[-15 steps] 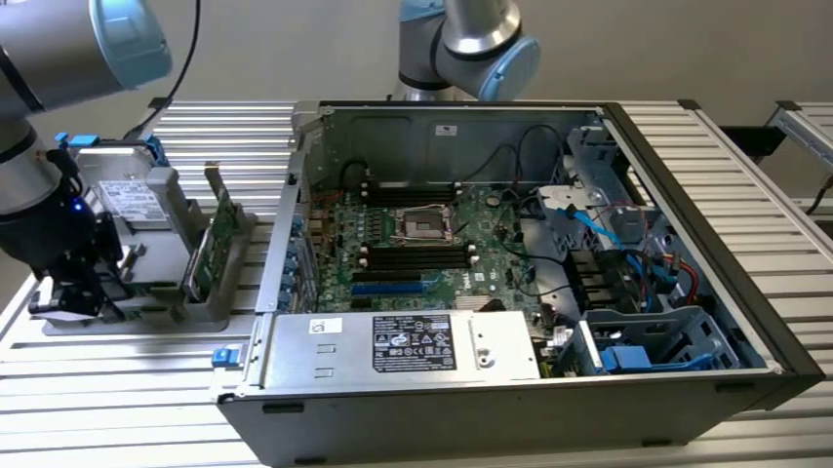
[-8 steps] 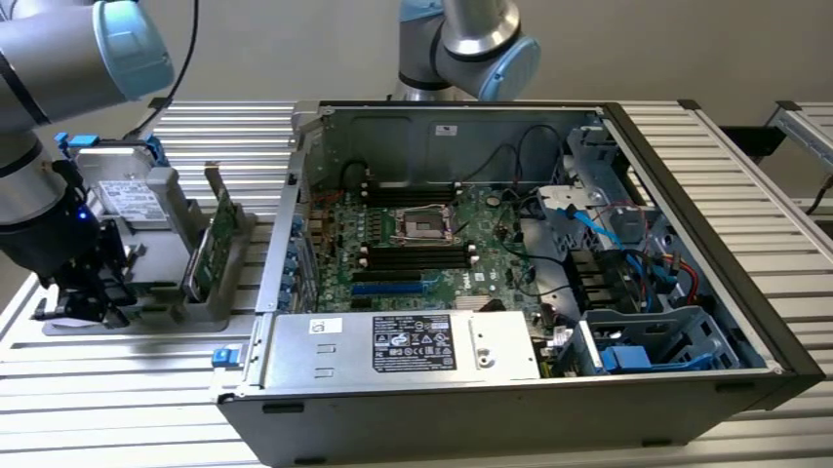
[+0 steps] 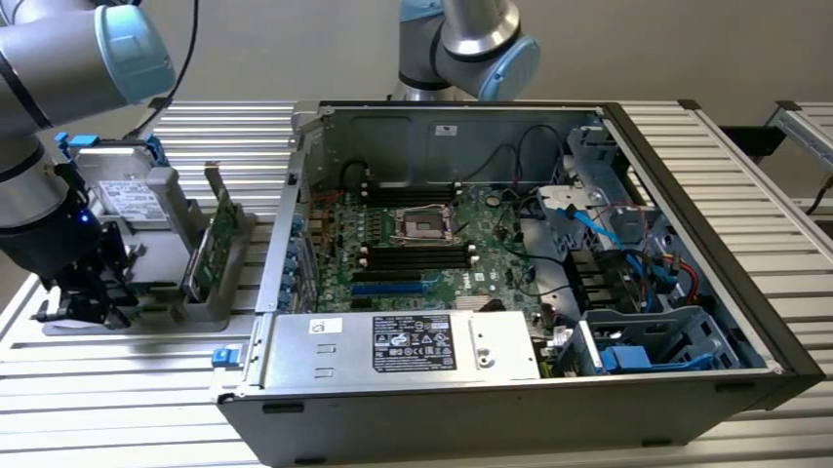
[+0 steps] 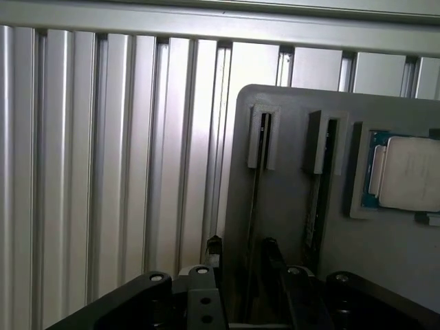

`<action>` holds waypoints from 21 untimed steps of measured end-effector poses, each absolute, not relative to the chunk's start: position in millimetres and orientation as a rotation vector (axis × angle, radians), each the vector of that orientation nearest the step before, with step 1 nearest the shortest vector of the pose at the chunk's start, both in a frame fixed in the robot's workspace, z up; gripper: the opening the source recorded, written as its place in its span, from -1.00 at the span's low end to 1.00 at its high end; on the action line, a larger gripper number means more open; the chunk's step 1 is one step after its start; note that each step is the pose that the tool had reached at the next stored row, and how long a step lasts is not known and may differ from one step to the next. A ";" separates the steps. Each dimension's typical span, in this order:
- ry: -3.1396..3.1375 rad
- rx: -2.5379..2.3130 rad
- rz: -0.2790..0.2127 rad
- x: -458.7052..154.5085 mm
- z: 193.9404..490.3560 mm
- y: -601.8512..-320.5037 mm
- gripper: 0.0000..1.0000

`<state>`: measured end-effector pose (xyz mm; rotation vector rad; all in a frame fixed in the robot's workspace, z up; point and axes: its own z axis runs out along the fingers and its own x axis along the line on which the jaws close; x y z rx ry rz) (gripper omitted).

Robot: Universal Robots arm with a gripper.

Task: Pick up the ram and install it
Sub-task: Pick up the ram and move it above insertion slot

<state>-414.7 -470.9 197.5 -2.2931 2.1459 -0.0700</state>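
Observation:
In the wrist view the ram (image 4: 256,199) stands on edge in a narrow slot of the grey holder (image 4: 289,124), showing as a thin dark line. My gripper (image 4: 242,256) hangs just above it, open, with one fingertip (image 4: 213,247) on each side of the stick and a gap still visible. A second thin stick (image 4: 317,199) sits in the neighbouring slot. In the exterior view the gripper (image 3: 89,288) is low over the holder (image 3: 156,317) at the exterior view's left, beside the open computer case (image 3: 677,195), whose motherboard shows black memory slots (image 3: 414,256).
A square silver processor (image 4: 412,172) lies in a recess of the holder. A taller green card with a metal bracket (image 3: 215,239) and a drive (image 3: 131,200) stand in the holder. The power supply (image 3: 404,343) sits at the case front. A second arm (image 3: 456,44) stands behind the case.

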 end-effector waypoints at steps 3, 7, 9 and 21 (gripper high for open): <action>2.148 -2.288 -0.067 -414.7 197.4 -470.8 -0.27; 2.152 -2.282 -0.064 -414.7 197.3 -470.8 -0.57; 2.155 -2.279 -0.063 -414.6 197.3 -470.9 -0.69; 2.164 -2.262 -0.054 -414.6 197.2 -471.1 -0.73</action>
